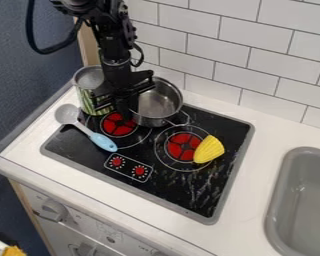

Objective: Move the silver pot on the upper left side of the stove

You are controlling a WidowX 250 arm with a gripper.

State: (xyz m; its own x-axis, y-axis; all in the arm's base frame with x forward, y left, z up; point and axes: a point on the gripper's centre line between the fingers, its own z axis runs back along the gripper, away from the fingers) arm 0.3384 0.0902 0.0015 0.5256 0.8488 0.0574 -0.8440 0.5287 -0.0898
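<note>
One silver pot, with the end effector at its rim

One silver pot point(158, 103) sits upright near the upper middle of the frame, at the back edge of the stove point(203, 200). A wire handle point(180, 119) sticks out from its lower right side. The end effector point(120, 106) hangs down against or just over the pot's left rim; I cannot tell how far open it is, nor whether it has hold of the pot.

The pot looks like thin, stiff metal: probably light, hard to dent, but smooth enough to slip or swivel. The rim's near left wall seems the best place to grip, with one side inside and one outside. A hold that far off centre could let the far side sag, so a low, level lift would be wise.

Left of the pot stands a tall can point(90, 90) with a patterned side, close to the end effector and easy to knock. Below it, a spoon point(103, 142) lies with its blue handle on the stove, near the left burner point(118, 124). A yellow fan-shaped toy point(209, 149) overlaps the right burner point(181, 145). Farther right, the sink point(277, 212) is set into the white bench point(255, 165).
</note>
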